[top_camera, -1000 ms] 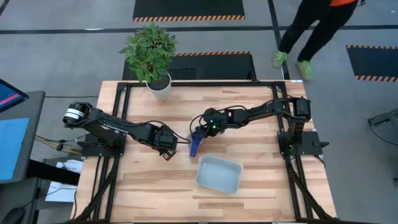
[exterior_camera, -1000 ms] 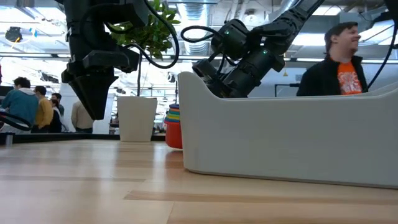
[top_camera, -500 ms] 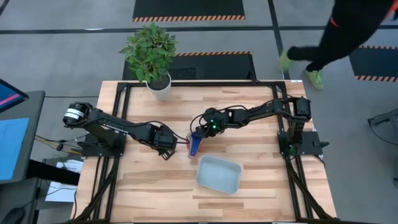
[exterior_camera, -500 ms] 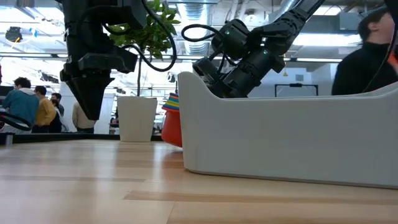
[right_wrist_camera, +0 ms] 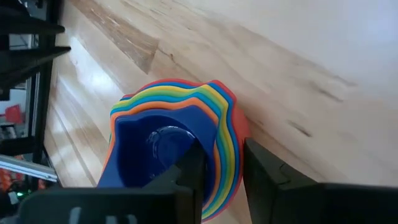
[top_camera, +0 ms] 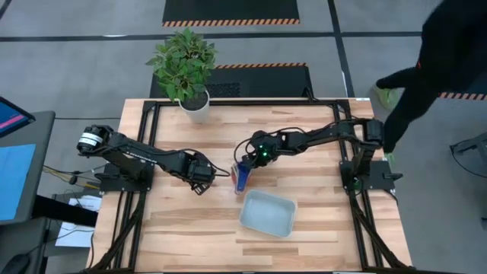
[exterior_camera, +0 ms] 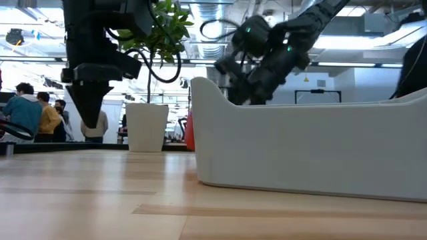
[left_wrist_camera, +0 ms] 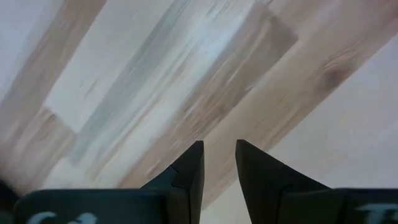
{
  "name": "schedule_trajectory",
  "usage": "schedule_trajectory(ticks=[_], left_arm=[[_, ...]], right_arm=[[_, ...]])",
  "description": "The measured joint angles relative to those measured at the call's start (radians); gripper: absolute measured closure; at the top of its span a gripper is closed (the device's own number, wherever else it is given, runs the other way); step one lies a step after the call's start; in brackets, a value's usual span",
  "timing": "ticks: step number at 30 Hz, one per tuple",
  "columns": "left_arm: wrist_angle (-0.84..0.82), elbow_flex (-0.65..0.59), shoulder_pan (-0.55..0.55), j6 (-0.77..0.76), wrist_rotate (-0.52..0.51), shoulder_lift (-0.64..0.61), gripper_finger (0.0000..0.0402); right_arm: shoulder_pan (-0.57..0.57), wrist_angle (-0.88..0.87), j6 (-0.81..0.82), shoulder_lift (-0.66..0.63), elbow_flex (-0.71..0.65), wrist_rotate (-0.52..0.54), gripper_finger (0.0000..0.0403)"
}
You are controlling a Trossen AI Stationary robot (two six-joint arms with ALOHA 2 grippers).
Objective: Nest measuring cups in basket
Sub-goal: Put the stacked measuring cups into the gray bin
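The measuring cups [right_wrist_camera: 180,124] are nested in one stack, dark blue innermost and red outermost. The stack sits mid-table [top_camera: 239,178], just beyond the basket's far left corner, and shows as a red sliver [exterior_camera: 190,130] in the low view. My right gripper [right_wrist_camera: 221,165] is shut on it. The pale basket [top_camera: 268,212] rests flat on the table, nearer the front edge. My left gripper [top_camera: 201,183] hangs pointing down just left of the stack. Its fingers [left_wrist_camera: 219,152] stand narrowly apart with only bare table below. My right gripper has one finger [right_wrist_camera: 189,171] inside the dark blue innermost cup and the other [right_wrist_camera: 267,177] outside the red one. The stacked walls [right_wrist_camera: 227,146] are pinched between them at the rim. The fingers slant down from the table's right side. The stack sits tilted; whether its bottom still touches the table cannot be seen.
A white plant pot [top_camera: 195,106] with a leafy plant stands at the table's far edge, left of centre. The basket wall [exterior_camera: 300,147] fills the low view's right. A person in dark clothes moves beyond the table's far right corner. Bare wood lies near the front left.
My right gripper has risen slightly with the cup stack. The stack first tipped from standing upright, then moved up and closer to the basket's corner, so less of it shows in the low view. The person behind the table has walked toward the right.
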Motion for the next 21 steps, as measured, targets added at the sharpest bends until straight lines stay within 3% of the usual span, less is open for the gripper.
schedule_trajectory(ticks=[10, 17, 21], left_arm=[[-0.051, -0.025, 0.0, 0.001, -0.021, 0.0, 0.032], [-0.054, -0.072, 0.0, 0.002, -0.012, 0.0, 0.032], [-0.058, -0.085, 0.0, 0.009, -0.008, 0.0, 0.032]], right_arm=[[-0.013, -0.105, -0.052, -0.209, 0.003, 0.032, 0.0329], [0.134, -0.182, -0.03, -0.331, 0.005, 0.024, 0.0324], [0.248, -0.326, 0.039, -0.377, 0.004, 0.032, 0.0325]])
